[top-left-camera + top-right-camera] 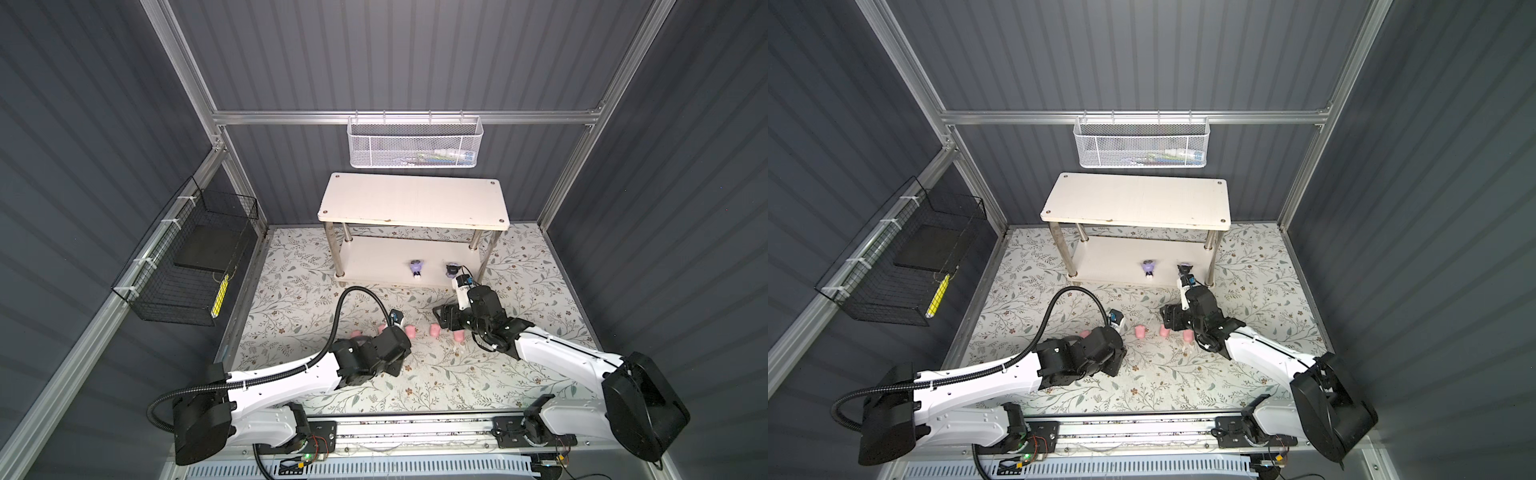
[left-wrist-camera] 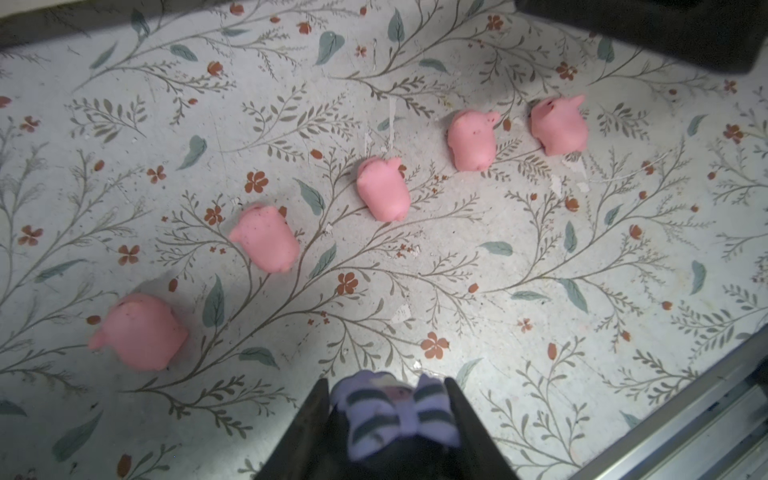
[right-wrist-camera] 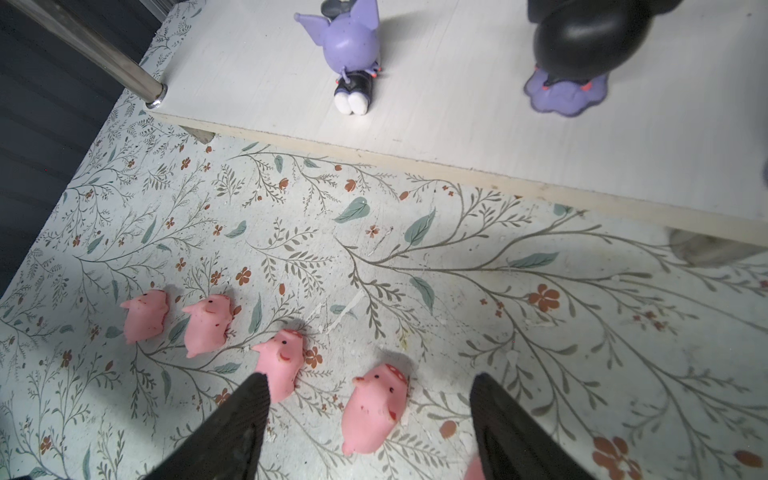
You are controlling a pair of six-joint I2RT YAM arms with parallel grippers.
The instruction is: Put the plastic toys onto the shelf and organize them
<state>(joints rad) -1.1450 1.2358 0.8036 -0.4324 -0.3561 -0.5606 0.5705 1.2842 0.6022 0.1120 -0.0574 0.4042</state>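
Five pink pigs (image 2: 382,189) lie in a loose row across the middle of the bench (image 1: 291,291). Two purple figures (image 1: 415,266) stand on the lower tier of the shelf (image 1: 415,203), toward its 3 o'clock end.

A third purple toy (image 2: 399,415), striped, sits in the left tool (image 2: 386,380), whose fingers press on both its flanks. That arm's wrist is on the 6 o'clock side of the pig row. The toy is clear of the bench.

The right tool (image 3: 369,376) hangs with its fingers well apart over one pig (image 3: 374,411) near the row's 3 o'clock end, holding nothing.

The step in hand looks like carrying the striped toy to the shelf:
- **Grip:** The toy looks small and rounded, so the grip should be settled before any further lift, or the toy may twist out.
- **Lift:** It should stay well up at first, because the pigs lie just to 12 o'clock and a low sweep would scatter them.
- **Route:** A path toward 11 o'clock keeps it away from the right arm, which stands between the row and the shelf.
- **Placing:** It should go in low under the top board and be set upright at 9 o'clock of the two figures, spaced like them.
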